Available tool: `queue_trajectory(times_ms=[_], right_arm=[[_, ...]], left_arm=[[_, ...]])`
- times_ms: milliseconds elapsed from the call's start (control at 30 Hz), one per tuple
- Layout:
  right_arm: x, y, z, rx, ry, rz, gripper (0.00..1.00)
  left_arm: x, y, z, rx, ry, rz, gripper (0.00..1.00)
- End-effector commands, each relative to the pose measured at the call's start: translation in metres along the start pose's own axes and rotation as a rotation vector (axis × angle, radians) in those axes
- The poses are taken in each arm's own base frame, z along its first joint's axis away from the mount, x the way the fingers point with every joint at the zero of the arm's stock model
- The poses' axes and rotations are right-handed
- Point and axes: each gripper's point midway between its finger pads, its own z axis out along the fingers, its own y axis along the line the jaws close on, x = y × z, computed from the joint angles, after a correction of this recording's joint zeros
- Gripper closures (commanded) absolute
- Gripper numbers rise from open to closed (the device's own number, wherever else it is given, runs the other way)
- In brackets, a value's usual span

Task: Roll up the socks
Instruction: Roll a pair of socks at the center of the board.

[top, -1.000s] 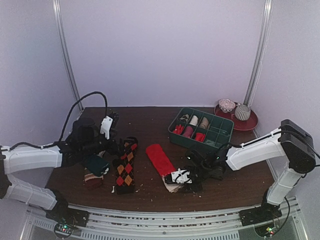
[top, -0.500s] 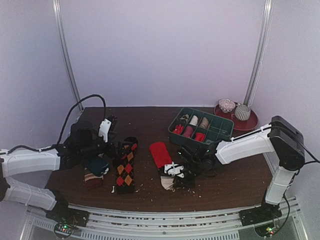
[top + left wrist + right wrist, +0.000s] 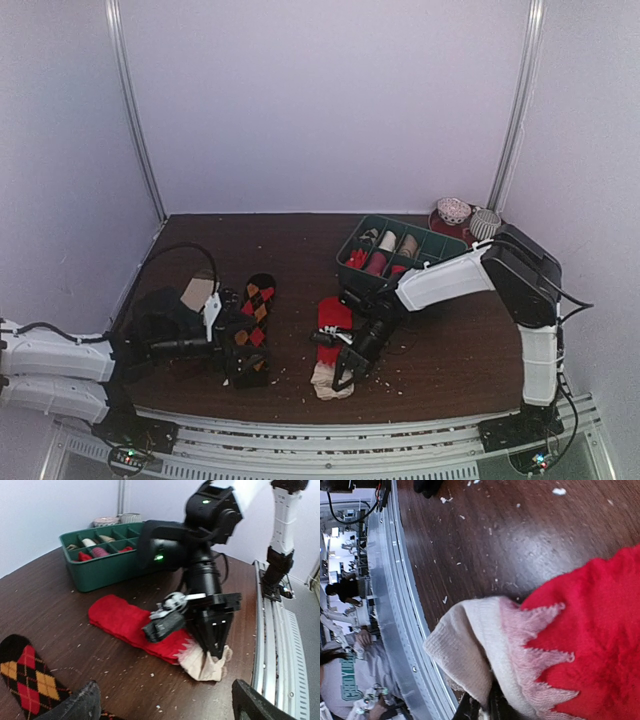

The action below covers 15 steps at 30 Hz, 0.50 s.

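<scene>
The red sock (image 3: 333, 315) lies mid-table, its beige cuff (image 3: 326, 382) toward the near edge. My right gripper (image 3: 346, 370) is shut on the cuff and lifts its edge a little. The right wrist view shows the cuff (image 3: 465, 645) folded over my shut fingertips (image 3: 487, 706) and the red fabric (image 3: 600, 630). The left wrist view shows the same grip (image 3: 215, 647) on the cuff (image 3: 202, 666). The black argyle sock (image 3: 254, 322) lies flat to the left. My left gripper (image 3: 243, 350) is open over its near end, with the sock (image 3: 25, 675) by the left finger (image 3: 75, 705).
A green divided tray (image 3: 440, 278) with rolled socks stands back right, also in the left wrist view (image 3: 100, 575). A red plate (image 3: 497, 247) with two bowls sits behind it. A metal rail (image 3: 330, 440) runs along the near edge. Crumbs dot the table.
My right gripper has swung left and nearer with the cuff, turning the red sock lengthwise toward the near edge. My left arm has drawn back and lowered over the argyle sock's near end.
</scene>
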Motion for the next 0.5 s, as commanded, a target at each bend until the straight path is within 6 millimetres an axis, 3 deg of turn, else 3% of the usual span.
queue_trajectory(times_ms=[0, 200, 467], right_arm=[[0.009, -0.020, 0.008, -0.030, 0.031, 0.163, 0.92], [0.016, -0.033, 0.012, -0.044, 0.052, 0.227, 0.92], [0.021, -0.042, 0.007, -0.011, 0.044, 0.257, 0.92]], left_arm=[[-0.013, -0.037, 0.013, 0.094, -0.066, 0.112, 0.10], [0.017, -0.062, 0.042, 0.135, 0.011, 0.182, 0.09], [0.040, -0.088, 0.084, 0.168, 0.073, 0.319, 0.06]])
